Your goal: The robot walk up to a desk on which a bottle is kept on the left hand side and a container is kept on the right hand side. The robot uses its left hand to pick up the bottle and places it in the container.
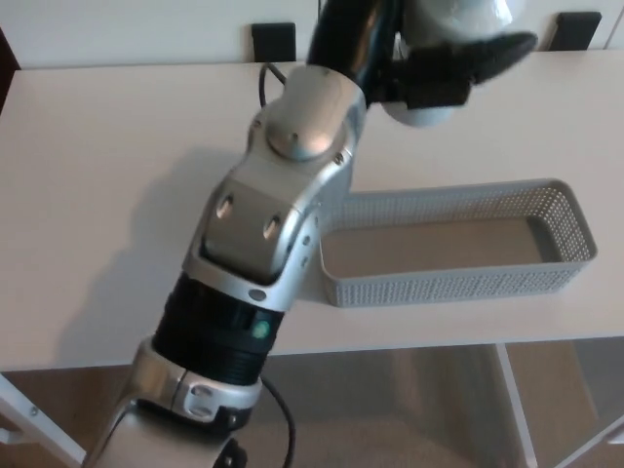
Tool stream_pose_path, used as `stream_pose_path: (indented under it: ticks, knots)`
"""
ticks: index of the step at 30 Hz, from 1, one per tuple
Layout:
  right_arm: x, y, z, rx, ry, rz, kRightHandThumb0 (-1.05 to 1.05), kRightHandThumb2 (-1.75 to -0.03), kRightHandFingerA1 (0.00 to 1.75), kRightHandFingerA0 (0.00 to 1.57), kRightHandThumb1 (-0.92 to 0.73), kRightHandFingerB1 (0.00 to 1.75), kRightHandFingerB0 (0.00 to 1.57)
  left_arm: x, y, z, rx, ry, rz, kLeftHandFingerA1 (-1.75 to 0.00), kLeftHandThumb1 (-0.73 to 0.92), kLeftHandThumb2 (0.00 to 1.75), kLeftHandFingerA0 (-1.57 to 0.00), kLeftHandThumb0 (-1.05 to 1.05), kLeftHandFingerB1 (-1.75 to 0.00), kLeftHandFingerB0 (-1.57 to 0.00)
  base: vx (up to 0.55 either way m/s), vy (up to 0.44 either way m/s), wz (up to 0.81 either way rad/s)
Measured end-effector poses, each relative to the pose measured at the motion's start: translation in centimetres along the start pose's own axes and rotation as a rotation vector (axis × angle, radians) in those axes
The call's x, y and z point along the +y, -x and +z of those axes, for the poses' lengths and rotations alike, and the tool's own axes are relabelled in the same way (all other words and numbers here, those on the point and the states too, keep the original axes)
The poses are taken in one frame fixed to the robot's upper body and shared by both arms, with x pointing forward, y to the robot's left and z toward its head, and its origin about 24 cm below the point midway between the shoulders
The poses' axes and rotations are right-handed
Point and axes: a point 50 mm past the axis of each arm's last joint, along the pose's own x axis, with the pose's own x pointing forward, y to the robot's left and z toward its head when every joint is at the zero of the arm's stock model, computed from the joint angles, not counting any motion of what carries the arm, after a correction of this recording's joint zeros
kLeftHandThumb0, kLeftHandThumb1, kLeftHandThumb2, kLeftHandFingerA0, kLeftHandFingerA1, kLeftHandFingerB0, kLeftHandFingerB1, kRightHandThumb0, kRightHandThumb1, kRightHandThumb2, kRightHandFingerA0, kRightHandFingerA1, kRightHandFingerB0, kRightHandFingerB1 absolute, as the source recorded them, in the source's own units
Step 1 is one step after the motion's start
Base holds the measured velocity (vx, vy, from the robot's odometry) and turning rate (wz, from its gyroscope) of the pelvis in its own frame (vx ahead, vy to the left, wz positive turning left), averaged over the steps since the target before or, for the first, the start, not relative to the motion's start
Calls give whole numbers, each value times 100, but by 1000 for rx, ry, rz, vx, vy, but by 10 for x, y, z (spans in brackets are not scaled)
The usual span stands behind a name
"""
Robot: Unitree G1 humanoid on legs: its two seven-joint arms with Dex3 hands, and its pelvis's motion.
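Head view, looking down on a pale counter (107,146). The left arm (263,234) crosses the picture from the lower left toward the top centre: silver shell segments, a black band with a small green light near the elbow end, a thin black cable at the wrist. The left robot hand (409,58) sits at the top edge, black fingers closed round the white bottle (444,49). One thick finger (487,54) wraps across the front of the bottle and points right; the palm and the other digits are on the bottle's left side, partly cut off by the frame. The bottle is off the counter surface, held in the air; its upper part runs out of the frame, its rounded lower end shows below the finger. It hangs above the bare counter just behind the far left end of the container (458,283), not over the container's interior as far as this angle shows. The container is a grey perforated rectangular basket, lying lengthwise on the right half of the counter near the front edge, with nothing inside it. The arm hides its far left corner. Two dark cabinet handles (273,41) show behind the far edge of the counter. Floor visible below the front edge. The right robot hand does not show.
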Motion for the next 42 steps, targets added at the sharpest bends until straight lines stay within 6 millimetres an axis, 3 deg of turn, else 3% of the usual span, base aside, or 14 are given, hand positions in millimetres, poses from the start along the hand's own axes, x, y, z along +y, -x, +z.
stream_pose_path:
  ticks: [6, 11, 12, 20, 21, 22, 26, 27, 34, 38, 39, 40, 41, 42]
  knots:
    - [2, -1, 8, -27, 15, 8, -38, -57, 55, 47, -57, 46, 45, -5, 3, -24, 78, -14, -7, -120, 76, 73, -119, -17, -106, -84, 0, 0, 0]
    - [2, -3, 10, -31, 19, 9, -37, -57, 55, 48, -57, 47, 46, 0, 3, -30, 104, -4, 10, -129, 78, 74, -116, -16, -108, -81, 0, 0, 0]
    - [2, -3, 10, -31, 19, 8, -38, -56, 56, 49, -56, 47, 47, 0, 3, -31, 107, -2, 12, -122, 78, 71, -115, -16, -102, -81, 0, 0, 0]
    - [2, -5, 10, -28, 24, 5, -39, -56, 55, 50, -55, 47, 47, 7, 6, -43, 147, 20, 32, -119, 79, 69, -117, -16, -101, -78, 0, 0, 0]
    - [2, -6, 10, -29, 24, 5, -42, -82, 64, 45, -39, 57, 39, 7, 7, -45, 152, 23, 34, -120, 80, 68, -118, -15, -102, -79, 0, 0, 0]
    - [2, -6, 11, -30, 24, 5, -42, -82, 64, 45, -39, 57, 39, 8, 7, -46, 157, 25, 35, -120, 80, 68, -118, -15, -102, -79, 0, 0, 0]
    - [3, -7, 14, -38, 26, 8, -41, -81, 63, 46, -40, 57, 40, 11, 12, -58, 182, 41, 45, -119, 80, 71, -116, -13, -105, -78, 0, 0, 0]
    - [3, -7, 14, -39, 27, 8, -37, -56, 57, 51, -57, 48, 50, 12, 13, -62, 194, 48, 49, -127, 80, 72, -114, -13, -109, -79, 0, 0, 0]
    - [5, -9, 19, -51, 35, 15, -37, -56, 56, 53, -57, 47, 50, 10, 24, -79, 235, 106, 51, -118, 73, 73, -120, -19, -98, -85, 0, 0, 0]
    - [6, -11, 20, -50, 34, 17, -38, -57, 55, 53, -56, 47, 49, 2, 30, -83, 245, 133, 38, -125, 73, 72, -113, -20, -98, -86, 0, 0, 0]
    - [6, -12, 20, -50, 32, 17, -37, -57, 54, 50, -57, 47, 48, -1, 32, -86, 252, 147, 32, -117, 73, 73, -117, -18, -102, -85, 0, 0, 0]
    - [6, -12, 20, -50, 32, 17, -40, -82, 65, 47, -40, 57, 39, -1, 32, -86, 252, 147, 32, -112, 74, 74, -119, -19, -105, -84, 0, 0, 0]
    - [6, -12, 20, -50, 32, 17, -40, -82, 65, 47, -40, 57, 39, -3, 33, -87, 254, 153, 27, -112, 74, 74, -119, -19, -105, -84, 0, 0, 0]
    - [6, -12, 20, -51, 32, 17, -38, -56, 55, 51, -57, 47, 48, -4, 34, -87, 254, 157, 23, -112, 76, 73, -119, -18, -104, -84, 0, 0, 0]
